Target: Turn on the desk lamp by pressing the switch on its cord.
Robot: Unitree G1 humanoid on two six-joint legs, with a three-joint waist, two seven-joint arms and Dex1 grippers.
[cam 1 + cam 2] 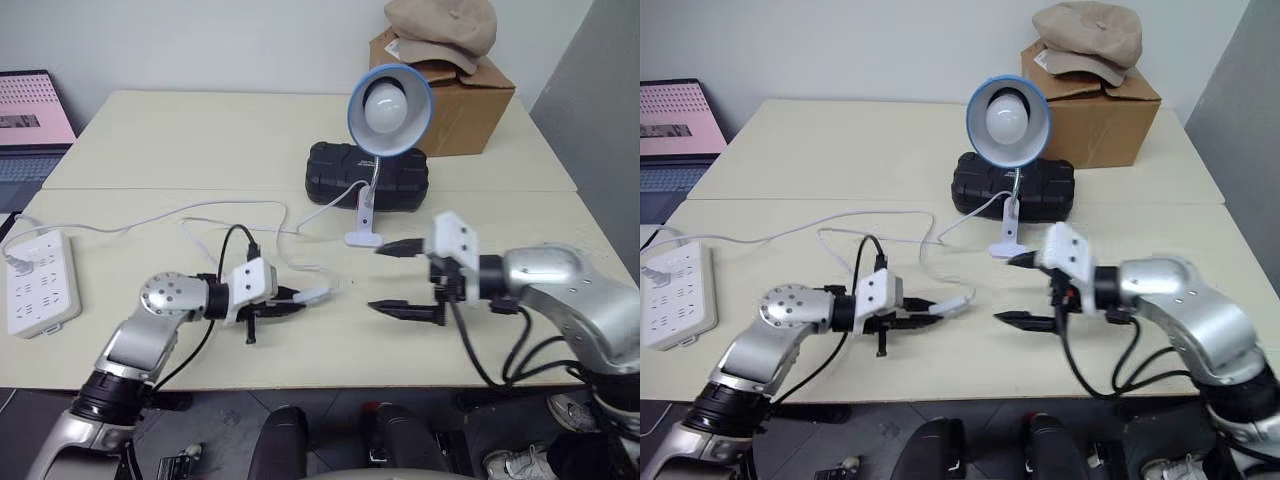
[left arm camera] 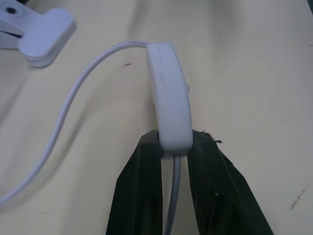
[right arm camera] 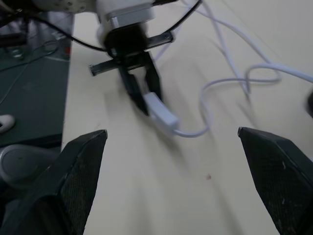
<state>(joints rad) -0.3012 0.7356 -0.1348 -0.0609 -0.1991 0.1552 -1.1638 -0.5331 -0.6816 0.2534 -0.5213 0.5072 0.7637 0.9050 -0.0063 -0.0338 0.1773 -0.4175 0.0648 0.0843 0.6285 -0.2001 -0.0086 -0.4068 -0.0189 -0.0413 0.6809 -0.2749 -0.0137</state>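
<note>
- The switch (image 1: 313, 295), a slim white inline rocker, sits pinched at one end between the two black fingers of the left gripper (image 1: 291, 299), its free end pointing toward the table's middle.
- In the left wrist view the fingers (image 2: 142, 191) press against both sides of the switch's lower end, with thin wire leaving between them.
- Whether the switch is lifted clear of the table (image 1: 200, 130) or resting on it is hard to judge from the head camera.
- The cord (image 1: 230, 207) loops away from the switch toward ten o'clock, curls across the pale tabletop and runs on toward the white power strip (image 1: 38, 280) at the table's nine o'clock edge; another stretch rises toward the lamp's clip.
- The desk lamp (image 1: 389, 108) stands at about one o'clock from the switch, its blue-rimmed shade and white globe bulb facing the camera, the bulb not visibly glowing, its white clip base (image 1: 365, 232) on the table just in front of a black case (image 1: 366, 175).
- The right gripper (image 1: 395, 279) hangs at three o'clock from the switch, near but apart from it, its fingers spread wide and holding nothing, tips aimed at the switch.
- A cardboard box (image 1: 470, 105) with a beige cap (image 1: 442, 25) on top sits at the far one o'clock corner.
- A laptop (image 1: 30, 120) with a pink screen stands beyond the table at ten o'clock.
</note>
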